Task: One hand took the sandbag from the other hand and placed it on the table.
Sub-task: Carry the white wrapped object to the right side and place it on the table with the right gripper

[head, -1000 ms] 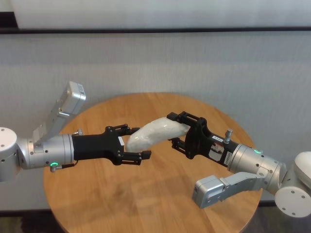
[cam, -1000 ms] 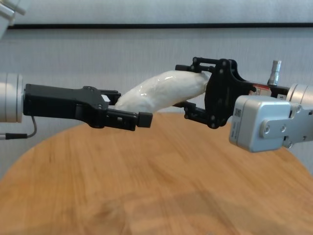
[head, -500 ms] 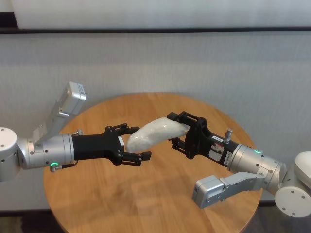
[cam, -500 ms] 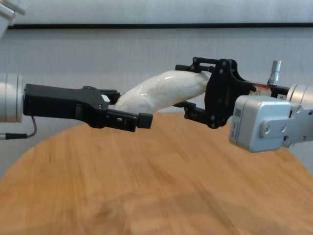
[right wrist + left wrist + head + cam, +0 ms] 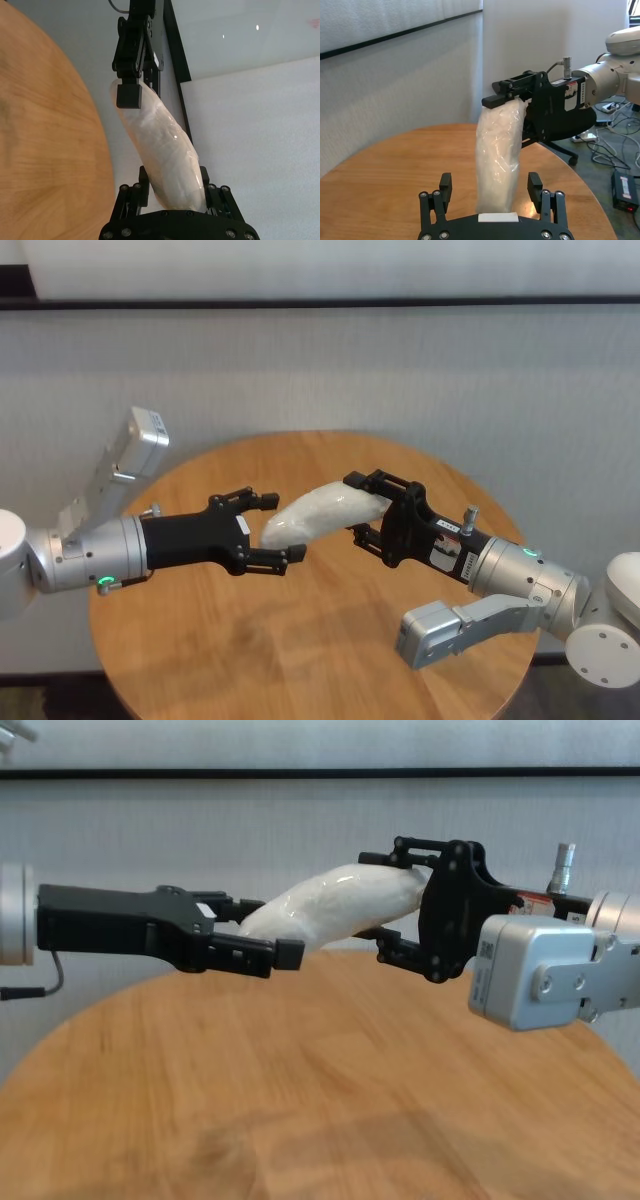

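Held above the worktop (image 5: 300, 640), the soft, glossy, probably slippery sandbag (image 5: 320, 512) sags from the right gripper (image 5: 366, 510) clamped on one end, while the left gripper (image 5: 272, 528) flanks the other end, spread wide.

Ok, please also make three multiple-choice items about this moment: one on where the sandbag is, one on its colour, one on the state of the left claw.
1. Where is the sandbag?
A. In the air above the table, in the right claw
B. Flat on the table
C. On the floor

2. What colour is the sandbag?
A. Blue
B. White
C. Red

3. What is the state of the left claw?
A. Shut on the sandbag
B. Out of view
C. Open, fingers either side of the sandbag

Answers:
1 A: the chest view shows clear space under it.
2 B: its skin is shiny white.
3 C: the left wrist view shows gaps beside both fingers.
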{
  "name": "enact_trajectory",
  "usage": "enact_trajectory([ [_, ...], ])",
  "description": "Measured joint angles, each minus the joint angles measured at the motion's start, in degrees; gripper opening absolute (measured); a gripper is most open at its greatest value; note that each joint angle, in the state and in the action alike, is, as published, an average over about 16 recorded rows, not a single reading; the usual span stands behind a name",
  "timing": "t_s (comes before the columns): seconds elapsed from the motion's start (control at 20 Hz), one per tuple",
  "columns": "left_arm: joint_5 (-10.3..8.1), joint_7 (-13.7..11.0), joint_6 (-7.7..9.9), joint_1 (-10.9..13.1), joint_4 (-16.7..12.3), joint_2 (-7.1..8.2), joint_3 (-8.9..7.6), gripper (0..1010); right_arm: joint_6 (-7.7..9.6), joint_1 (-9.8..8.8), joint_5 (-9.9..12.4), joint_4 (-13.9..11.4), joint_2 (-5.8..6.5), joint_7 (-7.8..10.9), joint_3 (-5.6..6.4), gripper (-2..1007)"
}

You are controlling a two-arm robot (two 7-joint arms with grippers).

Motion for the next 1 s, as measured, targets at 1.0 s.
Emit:
enact_trajectory([
  [1.0, -3.57, 11.9, -5.43, 12.4, -15.9, 8.14, -6.76, 1000, 0.0, 0.0, 0.0, 0.0, 0.0, 0.0, 0.0, 542],
])
